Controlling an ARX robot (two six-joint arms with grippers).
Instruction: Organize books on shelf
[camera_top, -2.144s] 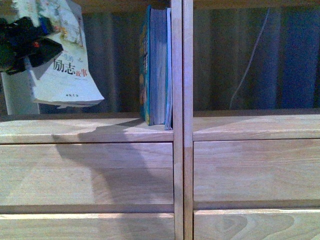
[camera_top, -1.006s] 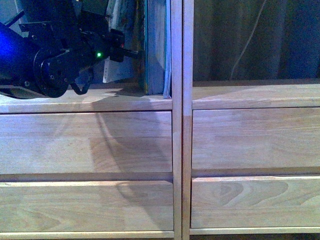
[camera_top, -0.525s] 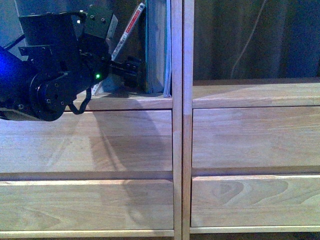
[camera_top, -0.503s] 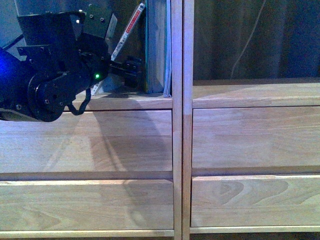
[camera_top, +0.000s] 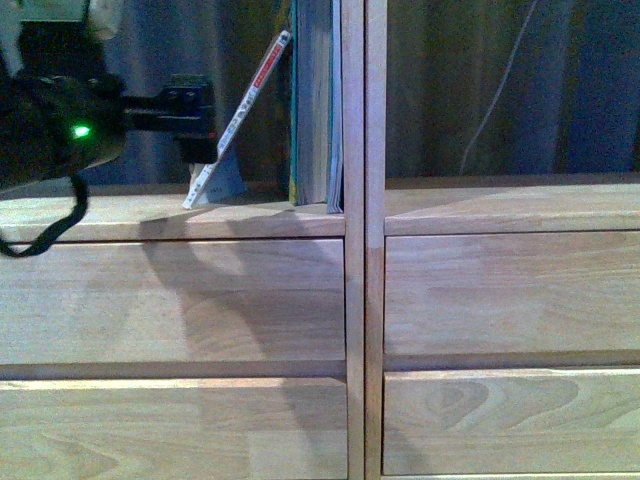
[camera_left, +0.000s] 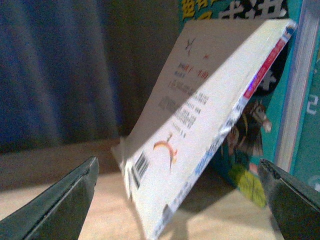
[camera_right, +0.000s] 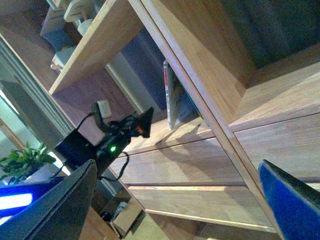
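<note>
Far left of front view: left tool (camera_top: 200, 125) fingers spread wide, gripping nothing, just beside the white booklet (camera_top: 240, 115). Booklet stands in the left open compartment of the shelf (camera_top: 355, 230), foot out, top tilted onto the upright teal book (camera_top: 312, 110) by the divider. Right tool (camera_right: 175, 200): fingers wide apart, empty, well clear of the shelf.
</note>
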